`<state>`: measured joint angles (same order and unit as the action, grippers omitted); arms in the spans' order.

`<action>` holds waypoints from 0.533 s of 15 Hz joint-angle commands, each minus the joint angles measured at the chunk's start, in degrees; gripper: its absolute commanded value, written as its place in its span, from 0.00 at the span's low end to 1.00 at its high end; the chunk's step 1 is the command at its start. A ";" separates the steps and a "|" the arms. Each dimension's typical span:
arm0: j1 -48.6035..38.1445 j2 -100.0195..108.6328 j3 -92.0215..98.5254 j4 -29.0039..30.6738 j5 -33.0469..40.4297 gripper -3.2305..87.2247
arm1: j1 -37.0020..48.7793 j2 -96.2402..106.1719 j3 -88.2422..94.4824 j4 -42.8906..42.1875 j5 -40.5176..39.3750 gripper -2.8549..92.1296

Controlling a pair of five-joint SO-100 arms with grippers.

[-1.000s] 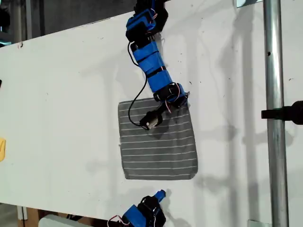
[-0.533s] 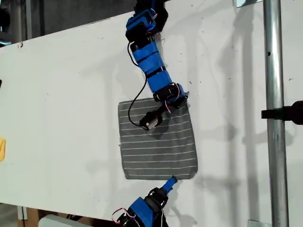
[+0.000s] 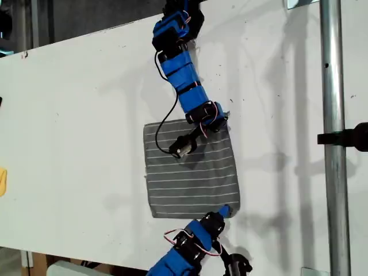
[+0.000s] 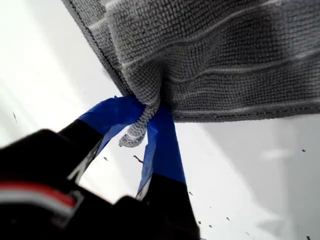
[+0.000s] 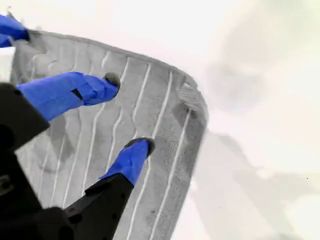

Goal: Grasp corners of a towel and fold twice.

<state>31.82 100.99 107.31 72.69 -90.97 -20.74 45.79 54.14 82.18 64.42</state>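
Note:
The dark grey striped towel (image 3: 192,178) lies flat on the white table (image 3: 75,115). My first gripper (image 3: 221,122), on the arm reaching in from the exterior view's top, is shut on the towel's upper right corner (image 4: 135,135). The cloth (image 4: 225,60) bunches between its blue fingers (image 4: 162,145). My second gripper (image 3: 225,211), on the arm from the exterior view's bottom, stands open at the lower right corner (image 5: 192,100). Its blue fingertips (image 5: 135,155) hover over the towel (image 5: 160,165), with nothing between them. The first gripper (image 5: 10,30) shows at the cloth's far corner.
A metal pole (image 3: 330,144) with a black clamp (image 3: 351,137) runs down the exterior view's right. The first arm's black camera (image 3: 183,145) and cable hang over the towel. A yellow object (image 3: 2,181) sits at the exterior view's left edge.
The second arm has come up and to the right from the exterior view's bottom edge, reaching the towel's lower right corner. The first arm and the towel have stayed put.

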 commanded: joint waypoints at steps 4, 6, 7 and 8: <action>3.78 -5.89 7.12 -15.03 -5.10 0.25 | 0.26 3.69 -0.18 -0.79 -0.35 0.03; 4.92 -11.07 7.03 -16.79 -8.09 0.25 | 0.18 3.87 -0.18 -0.70 -0.35 0.03; 5.36 -13.27 7.56 -18.28 -9.32 0.25 | 0.09 4.04 -0.18 -0.79 -0.35 0.03; 5.54 -15.21 7.65 -19.34 -10.02 0.25 | 0.00 4.22 -0.18 -0.79 -0.26 0.03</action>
<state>36.47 86.40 115.49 55.02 -99.93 -20.74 46.32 54.14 82.18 64.42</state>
